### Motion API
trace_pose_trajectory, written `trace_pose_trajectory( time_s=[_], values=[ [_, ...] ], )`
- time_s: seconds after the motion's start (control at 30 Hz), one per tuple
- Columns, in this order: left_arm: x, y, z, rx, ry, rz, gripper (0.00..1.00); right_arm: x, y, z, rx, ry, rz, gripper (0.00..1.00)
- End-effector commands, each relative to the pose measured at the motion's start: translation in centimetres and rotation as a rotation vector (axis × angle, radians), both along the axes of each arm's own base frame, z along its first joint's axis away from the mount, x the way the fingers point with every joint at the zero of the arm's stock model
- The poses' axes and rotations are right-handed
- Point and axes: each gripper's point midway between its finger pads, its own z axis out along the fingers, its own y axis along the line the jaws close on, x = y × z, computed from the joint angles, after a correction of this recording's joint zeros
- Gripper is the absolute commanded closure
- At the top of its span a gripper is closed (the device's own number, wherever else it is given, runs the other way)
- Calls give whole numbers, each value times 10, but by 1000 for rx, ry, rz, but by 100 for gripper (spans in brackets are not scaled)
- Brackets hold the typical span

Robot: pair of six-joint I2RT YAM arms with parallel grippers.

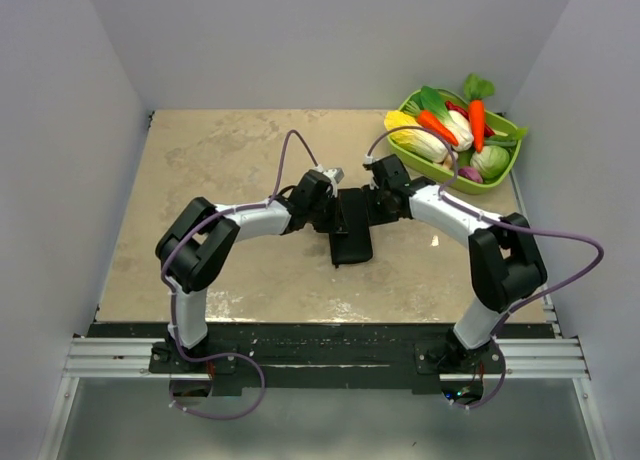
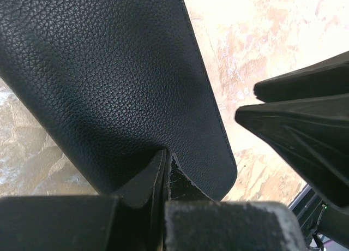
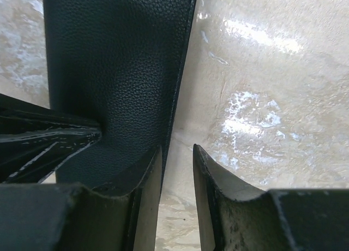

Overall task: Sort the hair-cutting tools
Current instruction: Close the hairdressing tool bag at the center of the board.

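Note:
A flat black leather case (image 1: 352, 230) lies closed in the middle of the table, and both arms meet over its far end. My left gripper (image 1: 335, 212) is shut on the case (image 2: 120, 71), its tips (image 2: 163, 169) pressing on the leather's face, pinching nothing. My right gripper (image 1: 372, 205) is open at the case's (image 3: 120, 60) right edge. One finger rests over the leather, and the gap (image 3: 177, 153) holds only bare table. The other arm's fingers show in each wrist view (image 2: 305, 136) (image 3: 43, 142). The hair-cutting tools are out of view.
A green basket (image 1: 512, 158) of toy vegetables stands at the back right corner. The beige stone-patterned tabletop (image 1: 220, 160) is enclosed by white walls on the left, back and right. The arms' base rail runs along the near edge.

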Motion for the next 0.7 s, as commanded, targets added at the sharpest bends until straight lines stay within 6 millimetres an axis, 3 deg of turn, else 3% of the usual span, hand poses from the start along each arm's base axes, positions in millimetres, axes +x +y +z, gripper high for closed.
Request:
trace_pose_trajectory(
  time_s=[0.0,0.4,0.67],
  values=[
    [-15,14,-14,76,23,-8,100,1,5,-6,24,-8,7,68],
    [-17,15,-19,81,36,-9,100,-2,7,-19,21,13,12,68],
    [-16,13,-12,66,28,-9,100,-11,3,-50,-12,68,20,68]
  ],
)
